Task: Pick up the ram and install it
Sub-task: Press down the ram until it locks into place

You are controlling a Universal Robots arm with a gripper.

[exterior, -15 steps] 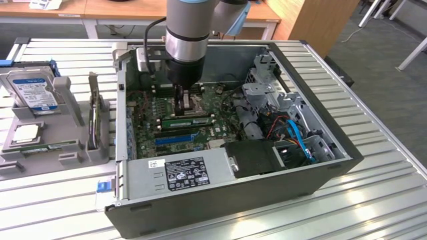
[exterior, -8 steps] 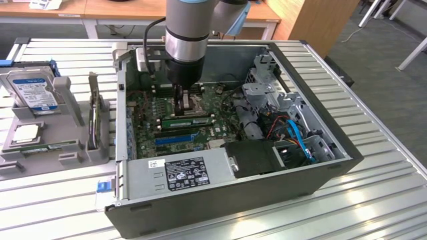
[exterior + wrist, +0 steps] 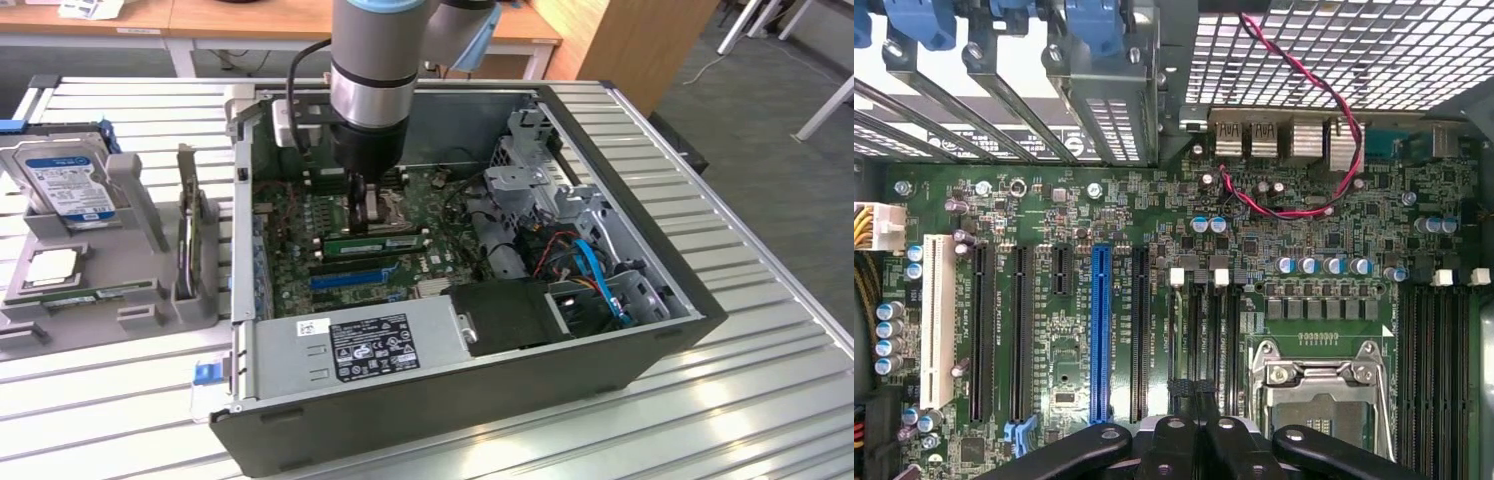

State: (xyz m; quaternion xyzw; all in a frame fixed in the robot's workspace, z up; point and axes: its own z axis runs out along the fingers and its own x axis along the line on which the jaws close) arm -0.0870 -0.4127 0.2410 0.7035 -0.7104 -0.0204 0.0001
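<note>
Exterior view first: we see the arm reaching straight down into the open computer case (image 3: pixel 667 310) on the bench (image 3: pixel 761 400). The claw (image 3: pixel 366 215) is low over the motherboard. The ram (image 3: pixel 376 242) stands on its long edge just below the claw tips, running across the board, with the blue expansion slot (image 3: pixel 350 277) beside it on the nearer side. It appears to be sitting in or at a memory slot, though we can't judge how deep. We also cannot tell whether the claw is clamped on the stick or merely over it (the dark tips merge with the board behind). Over to the wrist view: the claw (image 3: pixel 1194 450) hangs above a bank of black memory slots (image 3: pixel 1204 320), with the blue expansion slot (image 3: pixel 1100 330) on one side and the silver processor socket (image 3: pixel 1319 385) on the other. Seen edge-on, the stick is hard to pick out from the slots. As for handling, we judge it light, thin and stiff, but fragile. It is best held by the bare top edge near mid-length, clear of the chips and contacts. It should also be kept dead upright, since a tilt would likely jam it.
</note>
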